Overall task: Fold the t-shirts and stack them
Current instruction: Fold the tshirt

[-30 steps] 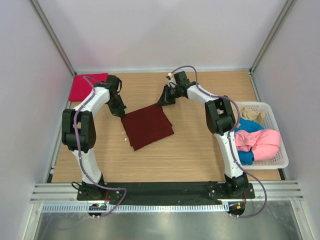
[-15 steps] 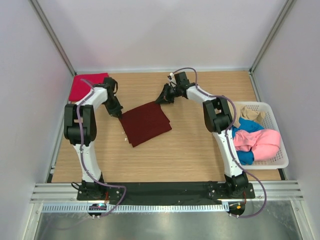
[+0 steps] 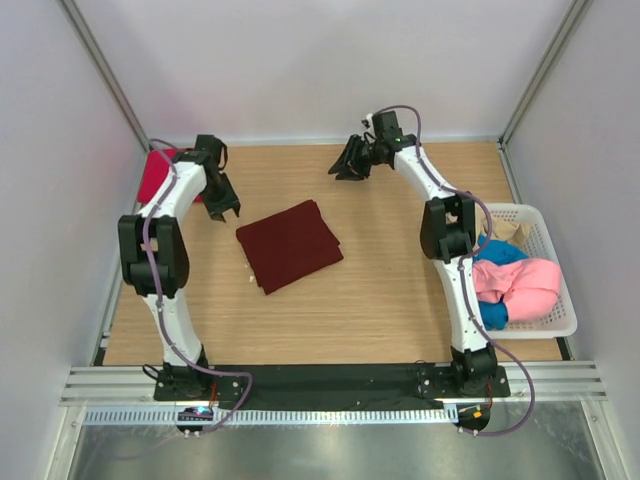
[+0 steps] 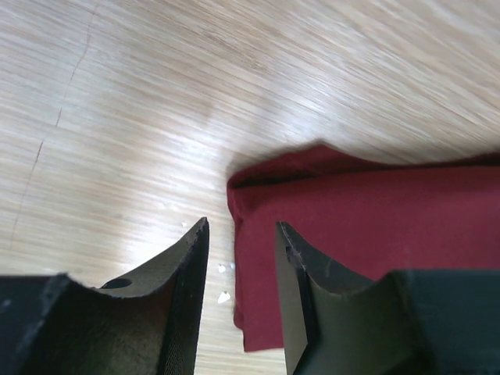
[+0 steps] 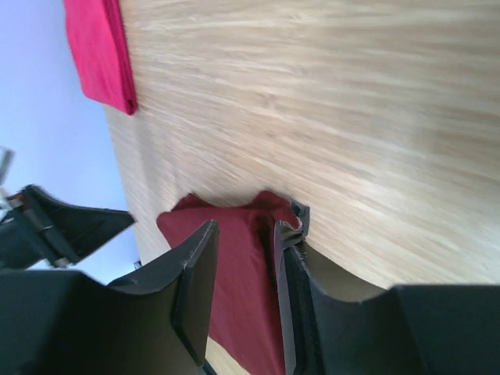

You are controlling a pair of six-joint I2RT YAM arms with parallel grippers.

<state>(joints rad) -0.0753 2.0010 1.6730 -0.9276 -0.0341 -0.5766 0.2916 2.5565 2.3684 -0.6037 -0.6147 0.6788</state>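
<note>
A dark maroon t-shirt [image 3: 290, 243] lies folded into a rough square in the middle of the table. It also shows in the left wrist view [image 4: 375, 219] and in the right wrist view [image 5: 234, 273]. A crimson-red t-shirt [image 3: 153, 178] lies folded at the back left, partly hidden by the left arm, and shows in the right wrist view [image 5: 98, 47]. My left gripper [image 3: 224, 209] is open and empty, off the maroon shirt's back left corner; it also shows in its own wrist view [image 4: 241, 234]. My right gripper [image 3: 344, 171] is open and empty, behind the shirt's back right; it also shows in its own wrist view [image 5: 244, 234].
A white slatted basket [image 3: 556, 240] stands at the right edge with a pink shirt [image 3: 525, 280], a blue shirt [image 3: 497, 250] and a beige shirt [image 3: 503, 228] in it. White walls close the table on the left, back and right. Small white specks [image 4: 223, 297] lie by the maroon shirt.
Both grippers have left the maroon shirt's back corners and drawn away towards the back, the left one to the left and the right one to the right. The shirt lies flat and folded.
</note>
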